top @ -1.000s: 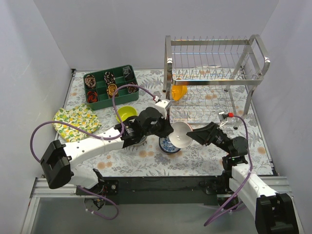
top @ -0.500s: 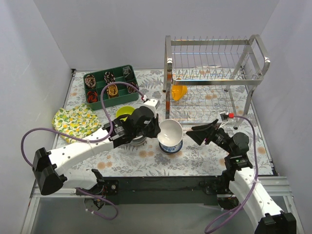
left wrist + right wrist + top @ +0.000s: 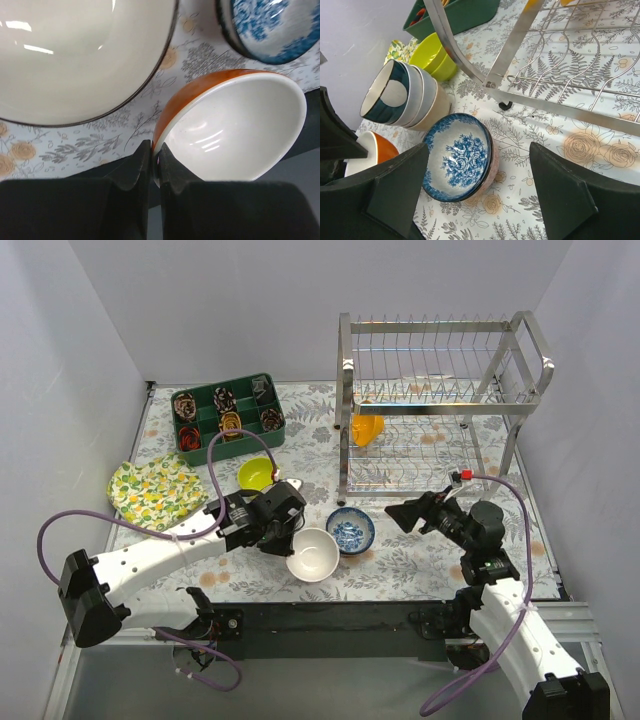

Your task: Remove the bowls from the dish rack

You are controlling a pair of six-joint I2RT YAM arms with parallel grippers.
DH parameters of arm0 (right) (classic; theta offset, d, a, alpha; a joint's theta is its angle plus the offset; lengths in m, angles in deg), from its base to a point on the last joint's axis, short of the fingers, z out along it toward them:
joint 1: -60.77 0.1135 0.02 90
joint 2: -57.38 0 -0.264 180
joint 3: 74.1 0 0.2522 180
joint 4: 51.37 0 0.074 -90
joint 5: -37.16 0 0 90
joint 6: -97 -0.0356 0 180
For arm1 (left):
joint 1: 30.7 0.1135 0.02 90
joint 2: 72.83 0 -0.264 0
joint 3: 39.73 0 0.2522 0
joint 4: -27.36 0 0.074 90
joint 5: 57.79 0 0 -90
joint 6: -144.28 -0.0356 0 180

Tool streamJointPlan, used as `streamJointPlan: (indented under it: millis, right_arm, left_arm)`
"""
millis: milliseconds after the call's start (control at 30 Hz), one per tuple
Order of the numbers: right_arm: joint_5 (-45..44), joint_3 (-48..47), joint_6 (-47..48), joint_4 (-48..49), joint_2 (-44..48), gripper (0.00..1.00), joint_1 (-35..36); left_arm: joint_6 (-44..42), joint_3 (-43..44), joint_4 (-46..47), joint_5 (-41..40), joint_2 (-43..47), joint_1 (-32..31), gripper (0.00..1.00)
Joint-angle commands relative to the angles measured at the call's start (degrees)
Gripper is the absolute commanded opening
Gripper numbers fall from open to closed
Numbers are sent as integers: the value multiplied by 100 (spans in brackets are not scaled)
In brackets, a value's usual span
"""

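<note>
A held bowl (image 3: 312, 555), orange outside and white inside, is at the near middle of the surface (image 3: 430, 560). The left tool (image 3: 152, 152) is closed narrowly on its rim, one finger inside and one outside. Whether the bowl touches the surface cannot be told. Just right and slightly farther lies a blue bowl (image 3: 350, 530) with a rose pattern, upright on the surface. Left of the blue bowl stands a stack (image 3: 405, 95) of nested bowls, the top one dark outside and pale inside. Farther left and back is a lime bowl (image 3: 258, 474). The rack (image 3: 440, 405), two chrome tiers, stands at the far right. An orange bowl (image 3: 366, 428) leans on edge at the left end of its lower tier. The right tool (image 3: 403, 512) hovers near the rack's front, right of the blue bowl, its fingers wide apart and holding nothing. A green tray (image 3: 228, 418) sits far left, and a lemon-print cloth (image 3: 155, 490) lies nearer.
</note>
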Motion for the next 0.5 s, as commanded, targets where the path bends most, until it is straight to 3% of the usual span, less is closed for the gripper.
streamJointPlan:
  millis: [0, 133, 467]
  right_arm:
    - [-144, -183, 199, 45, -58, 90, -23]
    - [-223, -165, 208, 54, -110, 90, -15]
    - [-250, -165, 296, 71, -216, 89, -15]
  left_arm:
    - [443, -199, -353, 182, 235, -90, 0]
    - [795, -497, -318, 94, 306, -125, 1]
    - [1384, -1350, 472, -214, 490, -161, 15]
